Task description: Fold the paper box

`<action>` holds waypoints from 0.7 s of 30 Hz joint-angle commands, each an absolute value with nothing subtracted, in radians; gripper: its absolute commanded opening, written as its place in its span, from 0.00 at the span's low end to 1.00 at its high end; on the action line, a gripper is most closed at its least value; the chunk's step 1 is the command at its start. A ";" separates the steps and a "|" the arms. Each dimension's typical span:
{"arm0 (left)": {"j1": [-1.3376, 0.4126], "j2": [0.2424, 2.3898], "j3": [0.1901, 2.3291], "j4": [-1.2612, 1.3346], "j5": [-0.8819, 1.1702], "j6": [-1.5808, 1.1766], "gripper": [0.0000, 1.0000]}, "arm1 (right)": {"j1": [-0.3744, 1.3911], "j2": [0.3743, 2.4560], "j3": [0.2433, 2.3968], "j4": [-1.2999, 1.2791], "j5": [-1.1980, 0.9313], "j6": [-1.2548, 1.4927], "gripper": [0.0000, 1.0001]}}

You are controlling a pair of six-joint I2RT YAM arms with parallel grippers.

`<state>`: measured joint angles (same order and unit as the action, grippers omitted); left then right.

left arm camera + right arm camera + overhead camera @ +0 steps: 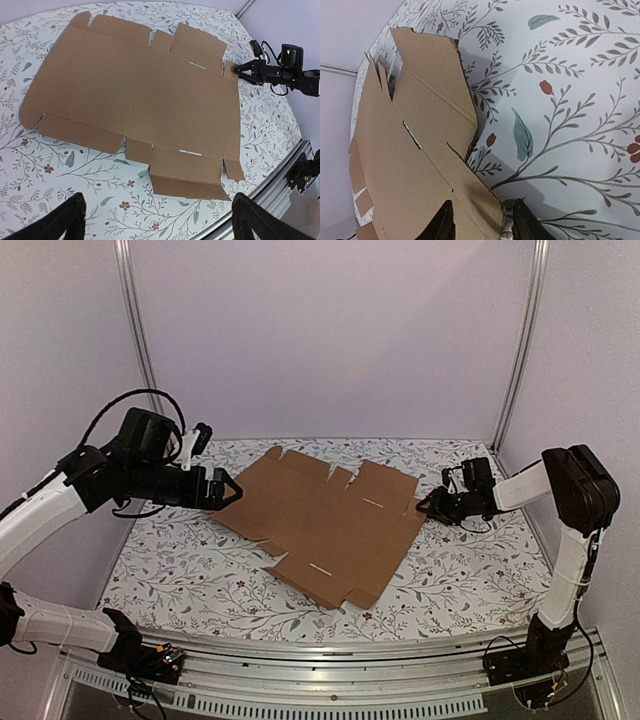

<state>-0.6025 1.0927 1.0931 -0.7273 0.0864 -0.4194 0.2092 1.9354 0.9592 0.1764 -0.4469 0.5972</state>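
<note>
The left gripper (228, 490) hovers just beside the left edge of the paper box (320, 520), its fingers (67, 220) spread fully wide and holding nothing. The box lies unfolded and flat on the flowered table (180, 570). Its long axis runs left to right, with the right end skewed toward the arm bases. At its far right corner, the right gripper (428, 506) has its fingers (445, 222) partly apart, straddling the tab. Whether they pinch it cannot be told.

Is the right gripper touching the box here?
Cannot tell. In the right wrist view a corner of the box lies between the fingers of the right gripper, but neither contact nor a gap shows plainly; other views are too distant.
</note>
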 commanded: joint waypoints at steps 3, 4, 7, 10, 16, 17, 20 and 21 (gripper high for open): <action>-0.615 1.108 1.129 -0.760 0.080 -0.409 1.00 | 0.206 1.958 0.923 0.296 -0.496 0.636 0.31; -0.615 1.106 1.129 -0.761 0.081 -0.407 1.00 | 0.206 1.957 0.920 0.303 -0.499 0.637 0.29; -0.615 1.100 1.127 -0.762 0.078 -0.408 0.99 | 0.206 1.954 0.908 0.331 -0.511 0.643 0.21; -0.615 1.093 1.122 -0.763 0.078 -0.411 1.00 | 0.206 1.953 0.894 0.380 -0.527 0.657 0.09; -0.617 1.065 1.114 -0.772 0.075 -0.416 1.00 | 0.205 1.912 0.855 0.427 -0.544 0.671 0.00; -0.617 1.060 1.114 -0.773 0.075 -0.415 1.00 | 0.206 1.899 0.847 0.425 -0.545 0.668 0.00; -0.617 1.045 1.119 -0.775 0.089 -0.413 0.99 | 0.206 1.834 0.830 0.417 -0.553 0.665 0.00; -0.617 1.042 1.123 -0.777 0.099 -0.411 0.99 | 0.206 1.804 0.829 0.402 -0.558 0.664 0.00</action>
